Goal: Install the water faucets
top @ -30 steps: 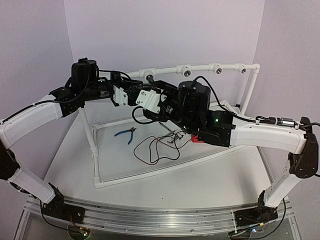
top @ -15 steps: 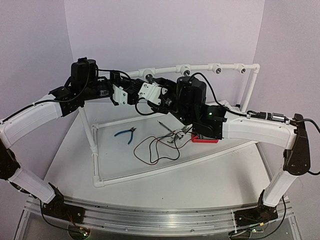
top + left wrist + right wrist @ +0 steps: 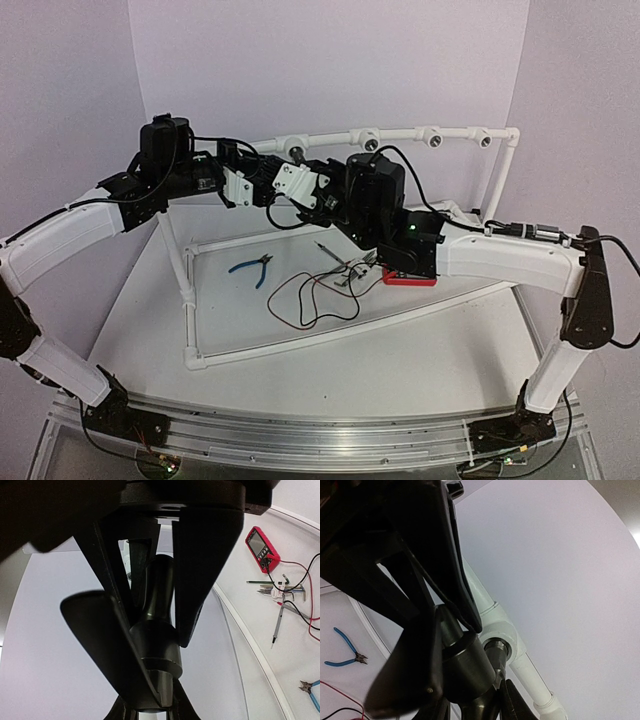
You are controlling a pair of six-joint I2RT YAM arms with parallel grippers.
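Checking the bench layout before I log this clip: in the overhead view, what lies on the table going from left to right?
blue-handled pliers → loop of red and black wires → red meter

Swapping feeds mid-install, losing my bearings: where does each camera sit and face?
Top external: high behind the bases, facing down over the white pipe frame; both arms show.
Left wrist: looks along its dark fingers clamping the dark grey metal faucet.
Right wrist: looks along its fingers flanking that faucet at a white pipe socket.
Shared: faucet in both wrists; blue-handled pliers in all.
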